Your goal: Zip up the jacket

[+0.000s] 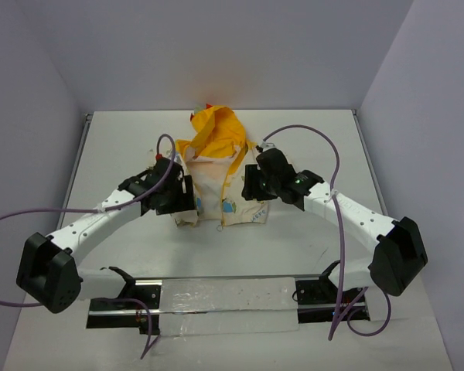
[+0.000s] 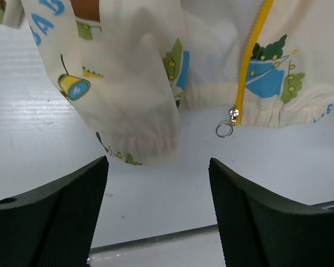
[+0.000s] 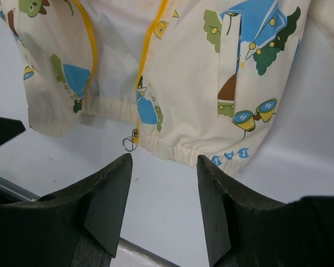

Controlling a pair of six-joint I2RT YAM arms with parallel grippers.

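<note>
The zipper pull is dangling at the jacket hem, just ahead of the released left pincer and the released right pincer.
</note>
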